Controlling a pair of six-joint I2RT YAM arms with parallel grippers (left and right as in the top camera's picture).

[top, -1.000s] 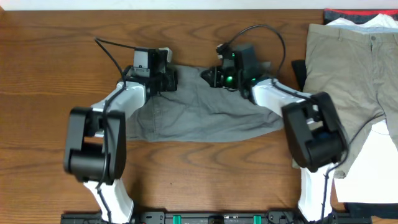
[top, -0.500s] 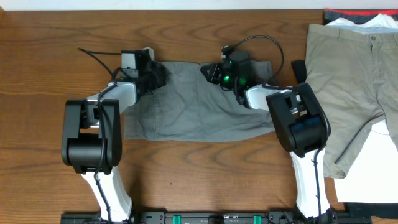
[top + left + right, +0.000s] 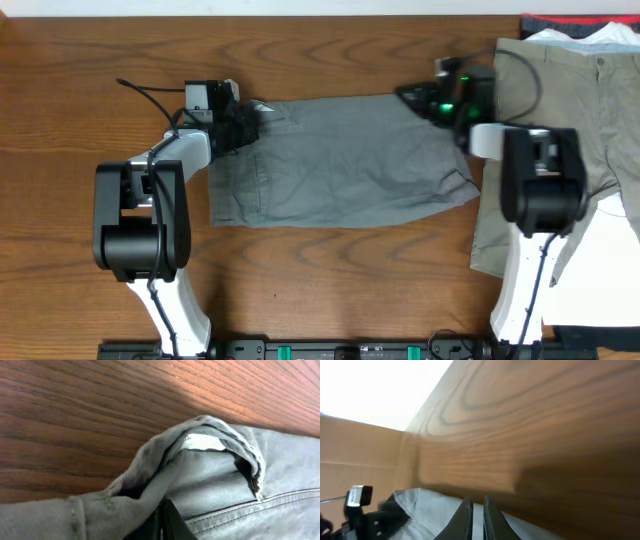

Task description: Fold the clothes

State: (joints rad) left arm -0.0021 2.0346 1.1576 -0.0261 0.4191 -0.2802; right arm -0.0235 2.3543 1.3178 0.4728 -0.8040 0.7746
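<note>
The grey shorts (image 3: 340, 160) lie spread on the wooden table, stretched wide between my two arms. My left gripper (image 3: 245, 118) is shut on the shorts' far left corner. In the left wrist view, the black fingertips (image 3: 167, 522) are pressed together with the bunched waistband hem (image 3: 215, 475) folded over them. My right gripper (image 3: 412, 97) holds the shorts' far right corner. In the right wrist view, that gripper (image 3: 477, 515) shows only a thin strip of pale grey cloth (image 3: 430, 510) between its nearly closed fingers.
Khaki trousers (image 3: 570, 120) lie at the right, partly under my right arm. A white garment (image 3: 600, 270) sits below them. A red-black garment (image 3: 560, 22) peeks out at the far right edge. Cables loop off both wrists.
My right gripper has moved well to the right, toward the trousers, drawing the shorts out flat and wide. My left gripper has shifted slightly left with its corner.
</note>
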